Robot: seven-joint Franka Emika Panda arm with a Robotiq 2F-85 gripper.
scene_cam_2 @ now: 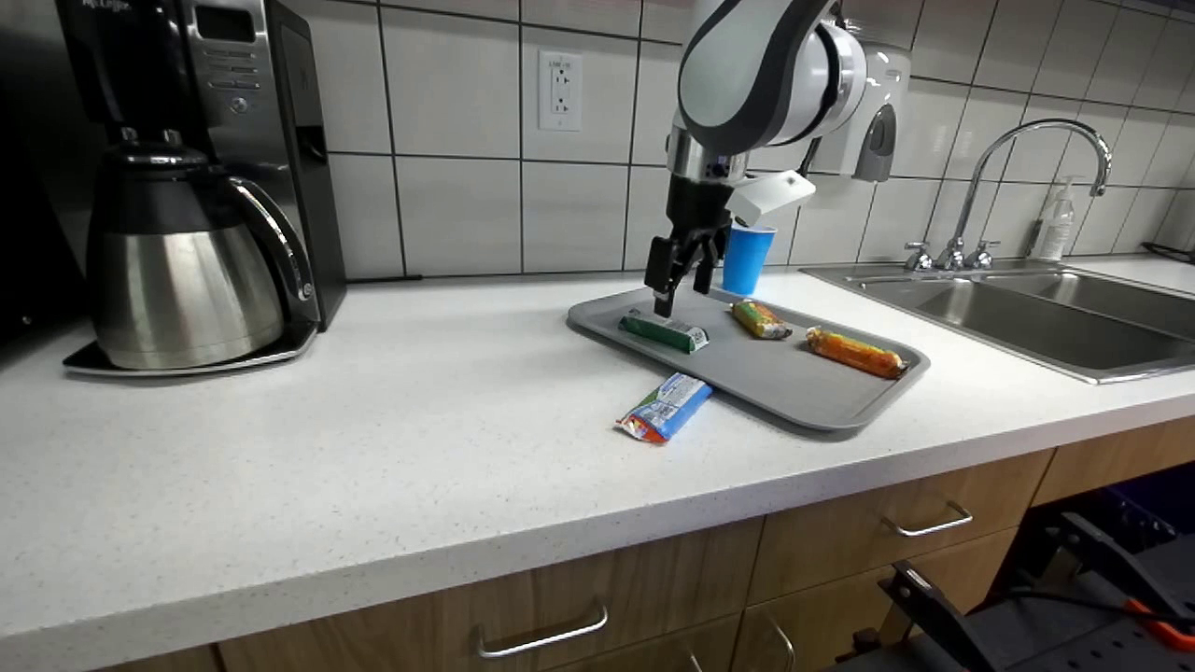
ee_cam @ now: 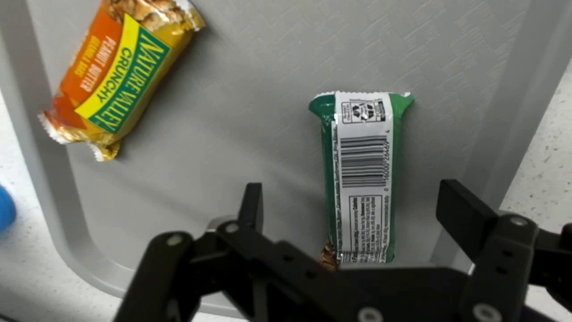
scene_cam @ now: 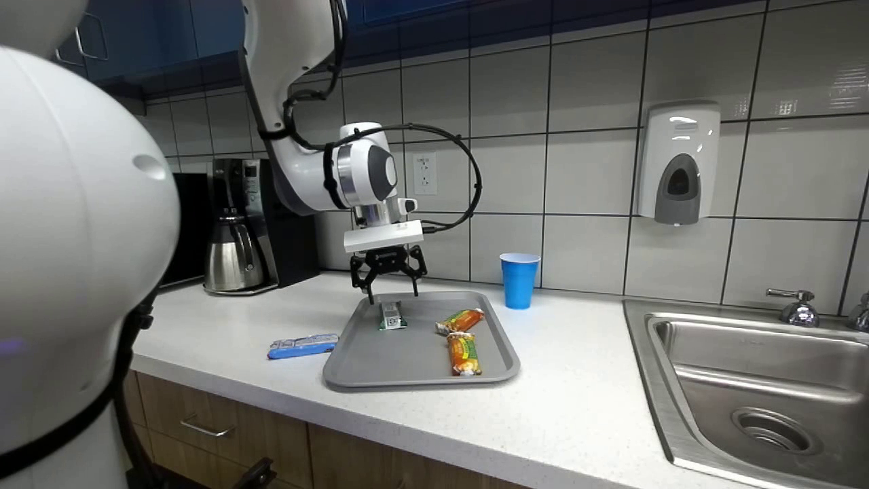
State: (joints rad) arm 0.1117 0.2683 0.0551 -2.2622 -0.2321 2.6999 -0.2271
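My gripper [ee_cam: 351, 192] is open and empty, pointing down over the grey tray [ee_cam: 268, 67]. A green bar with a white barcode label [ee_cam: 364, 174] lies on the tray between and beyond the fingertips, touching neither; its lower end is partly hidden by the gripper. In both exterior views the gripper [scene_cam: 393, 297] [scene_cam_2: 682, 299] hovers close to the green bar [scene_cam: 392, 316] [scene_cam_2: 663, 331]. Two orange-yellow granola bars, a rear one [scene_cam: 459, 321] and a front one [scene_cam: 464, 354], lie across the tray; only the rear one [ee_cam: 118, 76] shows in the wrist view.
A blue bar [scene_cam: 302, 346] lies on the white counter beside the tray. A blue cup [scene_cam: 519, 282] stands behind the tray by the tiled wall. A coffee maker [scene_cam_2: 187, 252] stands at one end. A steel sink [scene_cam: 760, 380] is at the other. A soap dispenser [scene_cam: 681, 163] hangs above.
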